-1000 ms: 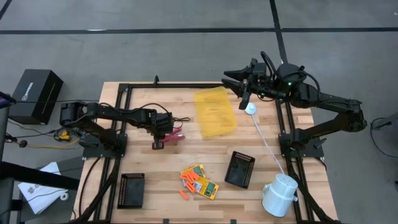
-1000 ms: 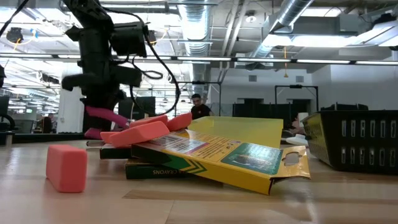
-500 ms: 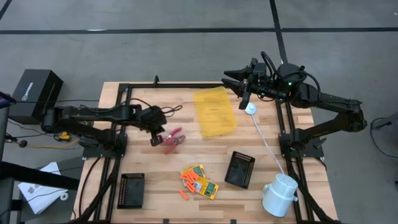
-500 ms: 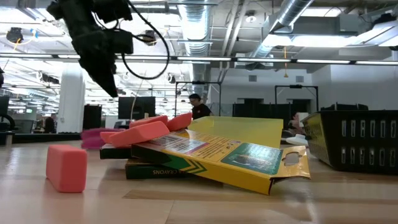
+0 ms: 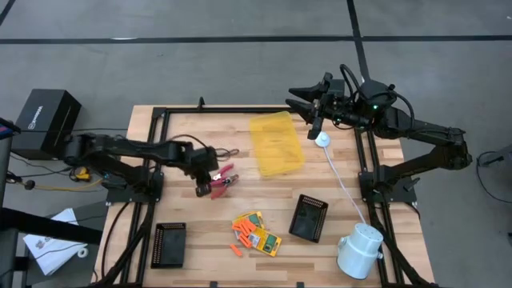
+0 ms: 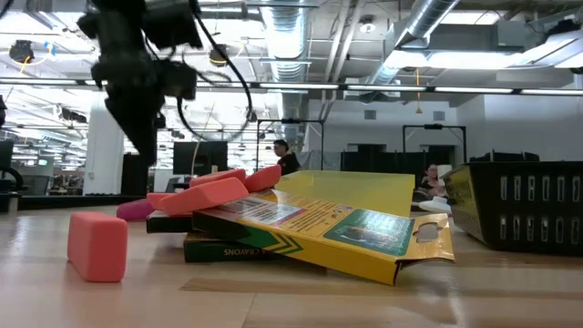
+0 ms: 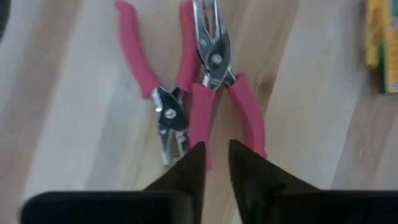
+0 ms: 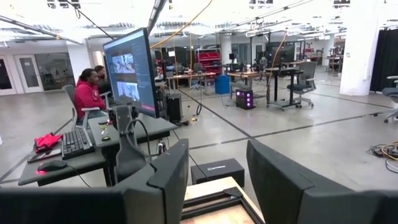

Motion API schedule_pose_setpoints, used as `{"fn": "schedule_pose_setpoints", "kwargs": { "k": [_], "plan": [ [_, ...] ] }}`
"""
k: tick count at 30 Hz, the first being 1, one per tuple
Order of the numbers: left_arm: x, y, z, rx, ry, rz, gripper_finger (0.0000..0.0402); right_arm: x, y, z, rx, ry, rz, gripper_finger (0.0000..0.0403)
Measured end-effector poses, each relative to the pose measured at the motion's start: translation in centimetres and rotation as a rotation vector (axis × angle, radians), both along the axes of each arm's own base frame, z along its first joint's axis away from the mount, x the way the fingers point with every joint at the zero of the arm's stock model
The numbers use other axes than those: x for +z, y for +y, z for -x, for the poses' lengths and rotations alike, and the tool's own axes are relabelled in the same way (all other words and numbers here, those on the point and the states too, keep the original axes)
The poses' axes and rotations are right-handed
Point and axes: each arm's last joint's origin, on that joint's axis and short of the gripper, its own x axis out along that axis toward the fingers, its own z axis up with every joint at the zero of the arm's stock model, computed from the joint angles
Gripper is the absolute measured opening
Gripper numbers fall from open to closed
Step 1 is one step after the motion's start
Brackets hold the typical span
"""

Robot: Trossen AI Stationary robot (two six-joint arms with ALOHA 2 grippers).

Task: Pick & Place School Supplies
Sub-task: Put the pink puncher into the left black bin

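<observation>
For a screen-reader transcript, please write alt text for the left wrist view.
Two small red-handled metal pliers lie side by side on the pale wooden table, directly beyond the left claw, whose dark fingers stand slightly apart above one handle. A yellow-and-green card box shows at the edge.

Left gripper (image 5: 210, 181) hovers at the red-handled pliers (image 5: 224, 178); right gripper (image 5: 298, 98) waits beyond the yellow tray (image 5: 277, 144).
</observation>
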Motion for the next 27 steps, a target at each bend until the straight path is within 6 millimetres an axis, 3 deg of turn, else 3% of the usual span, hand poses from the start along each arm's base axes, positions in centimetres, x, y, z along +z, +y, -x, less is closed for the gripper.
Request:
{"fn": "schedule_pose_setpoints", "kwargs": {
  "k": [6, 12, 22, 27],
  "plan": [
    [-2.1, -1.0, -1.8, -0.023, 0.021, -0.006, 0.0150, 0.0, 0.0, 0.0, 0.000, 0.000, 0.000, 0.0154],
    [-3.3, -1.2, -2.4, -0.022, 0.051, -0.049, 0.0167, 0.0, 0.0, 0.0, 0.000, 0.002, -0.001, 0.0154],
    [-4.7, -0.9, -3.0, -0.062, 0.093, -0.114, 0.0130, -0.1, 0.0, 0.0, 0.000, 0.011, -0.002, 0.0153],
    [-5.0, -0.8, -2.8, -0.077, 0.112, -0.102, 0.0071, -0.1, 0.0, 0.0, 0.000, 0.015, -0.003, 0.0155]
  ]
}}
